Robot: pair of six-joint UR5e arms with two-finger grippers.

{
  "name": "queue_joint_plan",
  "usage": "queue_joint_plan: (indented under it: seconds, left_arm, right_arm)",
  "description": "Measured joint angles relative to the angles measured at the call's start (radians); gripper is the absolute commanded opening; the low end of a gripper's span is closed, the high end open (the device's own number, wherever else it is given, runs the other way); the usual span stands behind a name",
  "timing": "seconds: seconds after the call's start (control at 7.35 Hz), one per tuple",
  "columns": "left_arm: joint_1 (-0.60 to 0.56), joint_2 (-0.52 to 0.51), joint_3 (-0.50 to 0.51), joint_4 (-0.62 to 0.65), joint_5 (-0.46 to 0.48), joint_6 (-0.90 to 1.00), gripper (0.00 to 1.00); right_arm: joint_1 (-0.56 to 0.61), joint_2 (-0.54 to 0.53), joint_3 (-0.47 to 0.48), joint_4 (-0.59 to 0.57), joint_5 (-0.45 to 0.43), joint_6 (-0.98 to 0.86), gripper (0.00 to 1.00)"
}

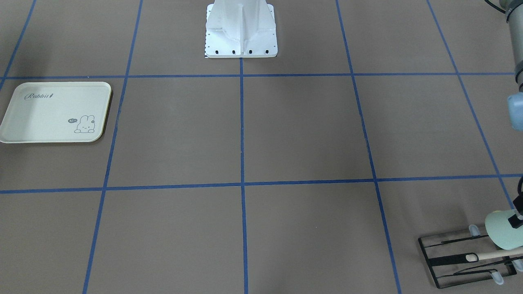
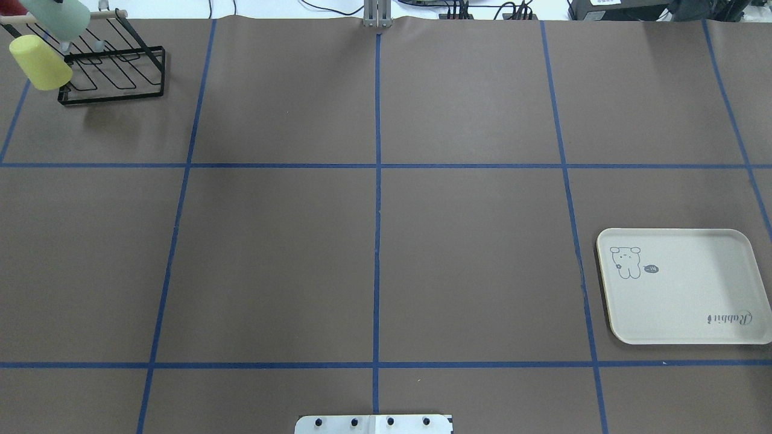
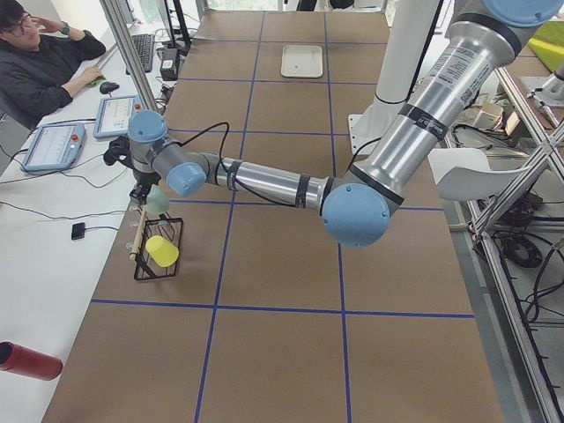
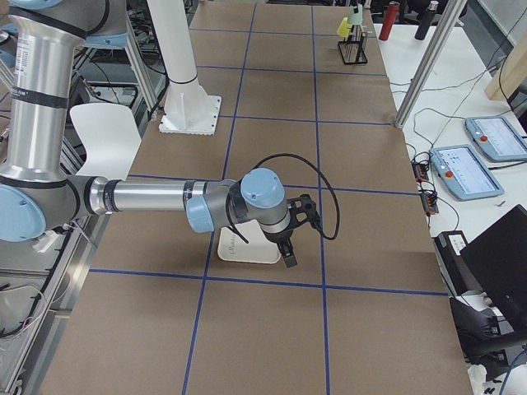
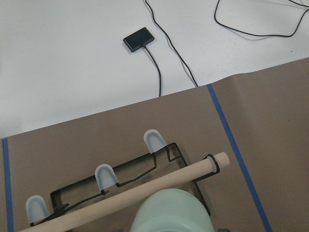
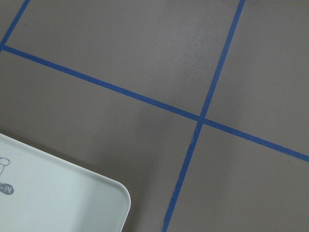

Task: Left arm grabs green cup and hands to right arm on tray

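Front: green cup (image 1: 503,232) over black wire rack (image 1: 428,258); tray (image 1: 45,122) well apart.
Left side: left gripper (image 3: 144,192) at cup, closure not discernible.
Right side: right gripper (image 4: 288,257) by tray, closure not discernible.
Judged step 1 of 3, the grab. Next: lift clear, carry toward handover.

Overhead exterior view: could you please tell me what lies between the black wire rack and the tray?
In the overhead view, only bare brown table paper crossed by blue tape lines lies between the black wire rack and the tray.

The tray (image 1: 41,122) bears "Rabbit" in script and a small "hi" bubble.
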Motion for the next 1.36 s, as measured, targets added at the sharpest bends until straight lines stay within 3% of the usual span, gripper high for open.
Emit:
queue_joint_plan:
  seconds: [0.27,0.68,1.36]
  left_arm:
    - [-0.017,0.028,-0.085,0.018,-0.064,-0.042,0.12]
    - [0.033,0.033,-0.318,0.012,-0.108,-0.4,0.1]
    - [0.152,-0.006,-0.597,0.008,-0.108,-0.713,0.09]
  right_arm:
    - [0.0,0.001,0.012,0.001,0.014,0.003,1.0]
    - [0.0,0.054,0.034,0.003,0.097,0.118,1.0]
    - [0.003,0.31,0.045,0.003,0.373,0.462,0.98]
